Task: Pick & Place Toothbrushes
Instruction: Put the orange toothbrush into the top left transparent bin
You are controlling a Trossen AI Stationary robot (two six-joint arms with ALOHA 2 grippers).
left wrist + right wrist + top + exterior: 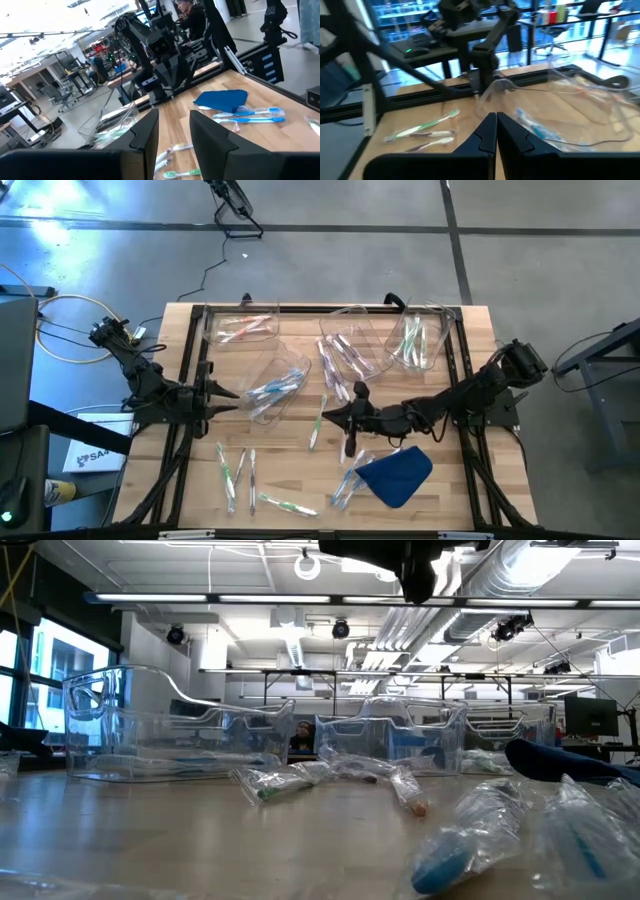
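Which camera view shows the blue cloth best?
The high view: the blue cloth lies whole on the table, partly over wrapped toothbrushes. The left wrist view shows it slanted, farther off. The low view catches only an edge. The right wrist view misses it.

left gripper hangs with fingers parted and empty; right gripper reaches inward, fingers closed.

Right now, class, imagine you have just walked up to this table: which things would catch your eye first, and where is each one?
The crumpled dark blue cloth stands out most, lying near the table's front edge right of centre, with wrapped toothbrushes beside it. Four clear plastic bins spread across the back half hold slim pastel toothbrushes, one bin tipped at an angle. The right gripper, shut, reaches to mid-table; the left gripper is partly open beside the tipped bin.
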